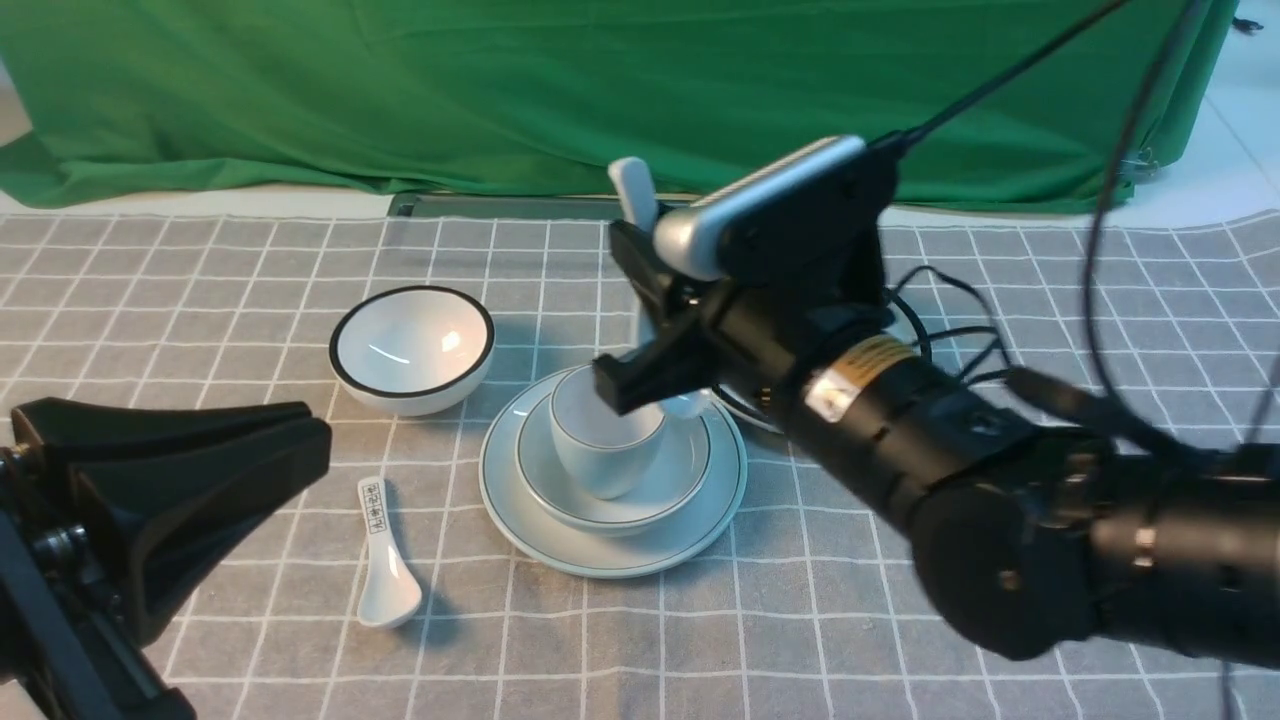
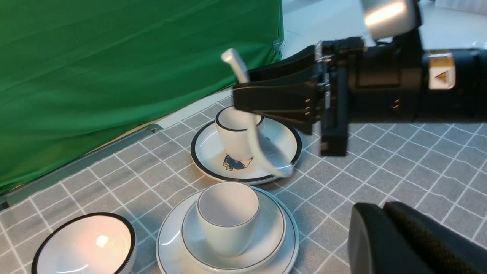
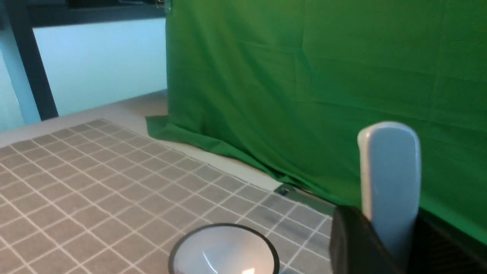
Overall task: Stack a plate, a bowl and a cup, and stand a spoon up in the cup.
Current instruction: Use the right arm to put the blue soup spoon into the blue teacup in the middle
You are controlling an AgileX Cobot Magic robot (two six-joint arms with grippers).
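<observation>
Found right gripper [image 1: 625, 305] pinching the spoon [image 1: 632, 190] at mid-handle, with the handle tip up toward 12 o'clock and the scoop end hanging below the jaws. From the front, placed the scoop end at the 2 o'clock edge of the cup [image 1: 605, 440]; cannot tell whether touching. From the left wrist view, noted scoop raised and outside the cup. Confirmed cup seated in the bowl [image 1: 670, 495], bowl on the plate [image 1: 610, 555]. Noted left gripper [image 1: 315, 430] at the stack's 8 o'clock, well apart, fingers pressed together.
</observation>
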